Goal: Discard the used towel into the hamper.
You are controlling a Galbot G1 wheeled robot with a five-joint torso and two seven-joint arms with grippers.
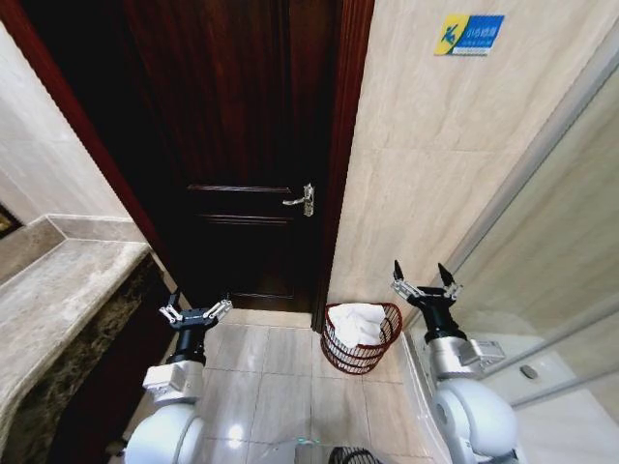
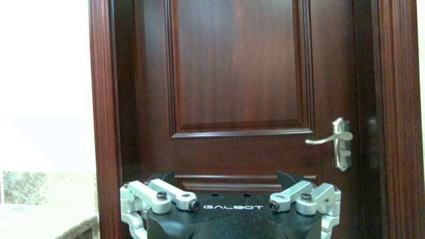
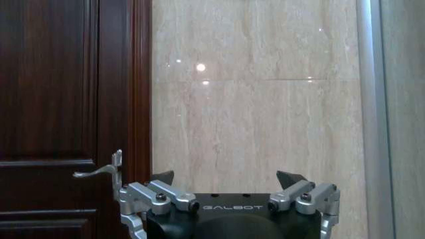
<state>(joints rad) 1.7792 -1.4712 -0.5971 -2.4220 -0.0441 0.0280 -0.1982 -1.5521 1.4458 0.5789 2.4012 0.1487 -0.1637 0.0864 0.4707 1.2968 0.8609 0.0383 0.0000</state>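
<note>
- While both arms are raised in front of the robot, the hamper [image 1: 361, 338] stands on the tiled floor [image 1: 280, 387] at the foot of the beige wall [image 1: 426, 174], just beside the dark door frame [image 1: 338, 193].
- A white towel [image 1: 357, 322] lies bunched inside the hamper, reaching up to its rim.
- The left gripper [image 1: 195, 311] hangs in the air to the hamper's left, well apart from it, fingers spread and grasping nothing; in the left wrist view this gripper [image 2: 229, 175] faces the wooden door [image 2: 239, 89] and its silver handle [image 2: 335, 142].
- The right gripper [image 1: 424, 280] hangs above and to the right of the hamper, not touching it, fingers spread wide and empty; in the right wrist view this gripper [image 3: 228, 175] faces the beige wall, with the door handle off to one side.
- A stone surface [image 1: 58, 290] runs along the robot's left side, near the left arm.
- A glass panel [image 1: 561, 271] with a pale metal edge rises to the robot's right, next to the right arm.
- A small blue and yellow sign [image 1: 468, 34] is stuck high on the wall above the hamper.
</note>
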